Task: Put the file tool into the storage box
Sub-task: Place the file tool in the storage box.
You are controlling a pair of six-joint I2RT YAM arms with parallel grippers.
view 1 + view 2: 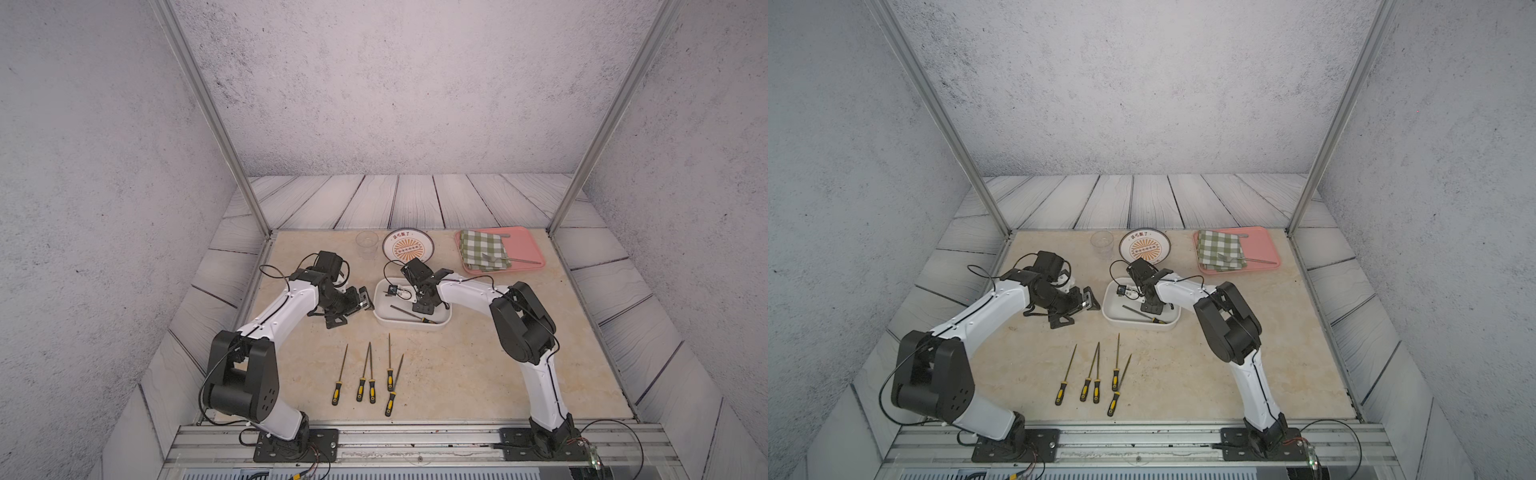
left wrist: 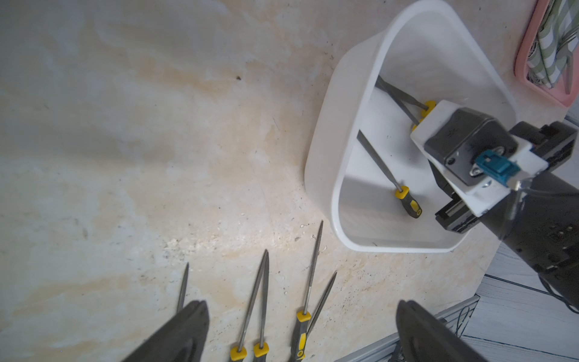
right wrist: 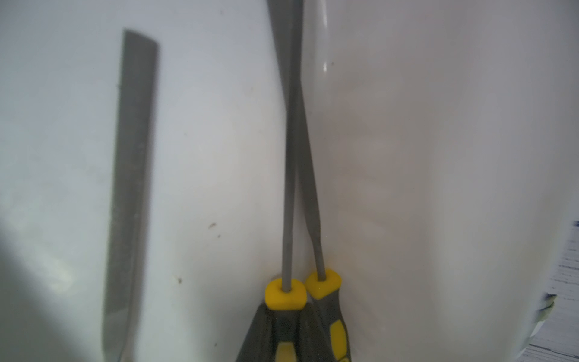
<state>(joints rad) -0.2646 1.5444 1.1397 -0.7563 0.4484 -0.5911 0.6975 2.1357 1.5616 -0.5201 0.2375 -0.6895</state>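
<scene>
The storage box (image 3: 438,156) holds two crossed files (image 3: 293,175) and a flat file (image 3: 131,188).

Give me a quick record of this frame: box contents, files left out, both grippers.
storage box: white tub
files in box: three; two crossed against a wall, one apart
loose files: five, lying in a row outside the box
left gripper: open, empty, beside the box
right gripper: shut, down inside the box at the crossed pair's handles; it grips one
task status: unfinished
</scene>
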